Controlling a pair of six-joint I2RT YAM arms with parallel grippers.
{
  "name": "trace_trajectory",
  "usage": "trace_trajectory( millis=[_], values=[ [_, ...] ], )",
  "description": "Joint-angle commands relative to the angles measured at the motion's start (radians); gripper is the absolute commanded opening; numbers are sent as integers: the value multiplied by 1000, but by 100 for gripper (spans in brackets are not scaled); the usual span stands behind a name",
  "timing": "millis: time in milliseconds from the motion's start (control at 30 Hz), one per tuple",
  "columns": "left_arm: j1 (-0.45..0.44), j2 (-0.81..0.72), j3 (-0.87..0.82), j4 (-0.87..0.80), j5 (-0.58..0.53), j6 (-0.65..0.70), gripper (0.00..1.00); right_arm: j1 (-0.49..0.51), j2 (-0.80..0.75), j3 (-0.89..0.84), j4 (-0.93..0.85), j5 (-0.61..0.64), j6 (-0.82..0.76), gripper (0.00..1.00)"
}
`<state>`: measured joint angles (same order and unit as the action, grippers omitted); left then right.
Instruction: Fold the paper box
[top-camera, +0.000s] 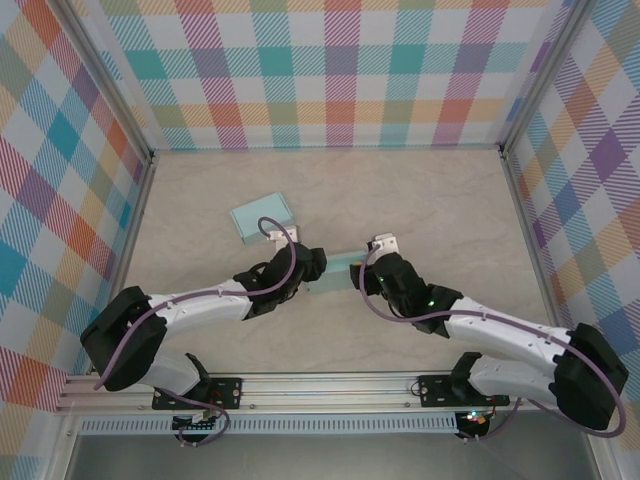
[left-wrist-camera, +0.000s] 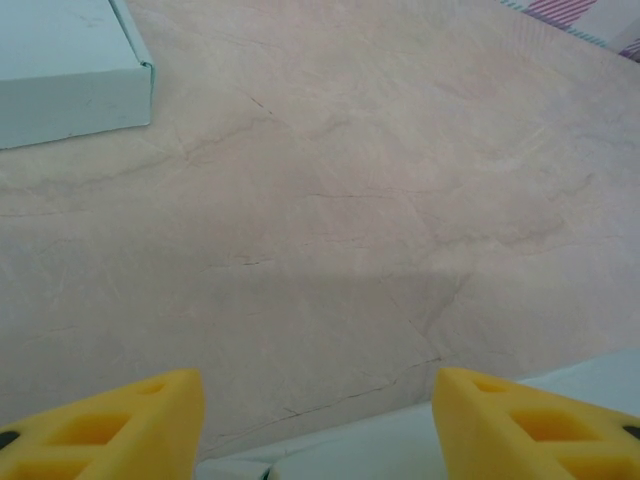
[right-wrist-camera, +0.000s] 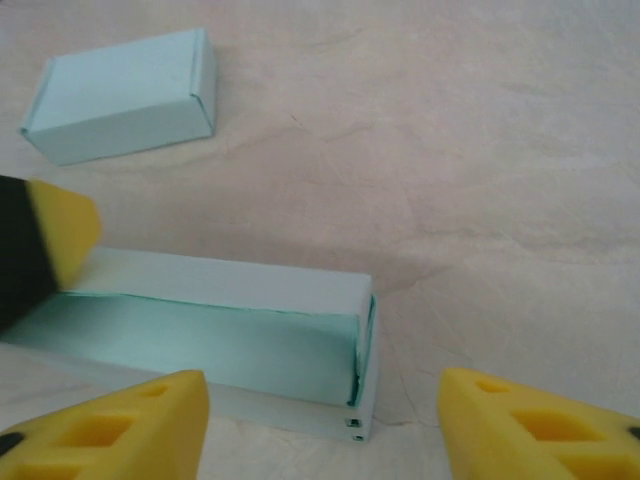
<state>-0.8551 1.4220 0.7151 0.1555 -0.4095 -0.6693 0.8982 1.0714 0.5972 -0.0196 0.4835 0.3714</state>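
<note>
The paper box (top-camera: 338, 270) lay on the tabletop (top-camera: 440, 210) near its middle, between the tips of the two arms, a long pale teal piece set slightly askew to the near edge. From the right wrist it (right-wrist-camera: 230, 335) appeared as a shallow tray open toward the camera, with an upright back wall, a darker teal inside and a short end wall standing at its right. The right gripper (right-wrist-camera: 320, 425) was released: its yellow fingers (right-wrist-camera: 130, 425) stood wide apart just short of the box's near edge, with nothing between them. In the overhead view this gripper (top-camera: 362, 275) sat at the box's right end. The left gripper (top-camera: 316, 268) was at the opposite end, and one of its yellow fingertips (right-wrist-camera: 62, 232) hovered above the top of the back wall there. Seen from its own wrist, the left gripper (left-wrist-camera: 315, 425) was also spread, its fingers (left-wrist-camera: 110, 430) far apart and clamping nothing, while a pale edge of the box (left-wrist-camera: 400, 445) ran low between them toward the right one. A second, already closed box (top-camera: 262, 217) of the same colour rested well apart, farther back and to the left (right-wrist-camera: 125, 95), lying flat (left-wrist-camera: 65, 70). Checked walls (top-camera: 340, 70) in pastel colours enclosed the tabletop on three sides.
</note>
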Motion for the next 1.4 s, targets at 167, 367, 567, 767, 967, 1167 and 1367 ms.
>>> trace_trajectory(
  millis=[167,367,567,767,967,1167,1367],
  values=[
    [-29,46,-61,-73,-35,-35,61,-63,32,200,-227,-127,131,73],
    [-44,48,-76,-71,-65,-49,61,-145,174,299,-288,-236,165,76],
    [-50,67,-82,-77,-80,-61,59,-210,258,284,-263,-351,189,76],
    [-50,70,-110,-85,-95,-84,54,-237,248,206,-218,-399,219,69],
    [-51,36,-143,-89,-99,-91,50,-266,252,126,-179,-405,239,57],
    [-35,6,-155,-99,-82,-97,44,-281,262,81,-151,-408,251,48],
    [12,-42,-189,-80,30,-98,44,-286,270,54,-135,-407,261,45]
  ],
)
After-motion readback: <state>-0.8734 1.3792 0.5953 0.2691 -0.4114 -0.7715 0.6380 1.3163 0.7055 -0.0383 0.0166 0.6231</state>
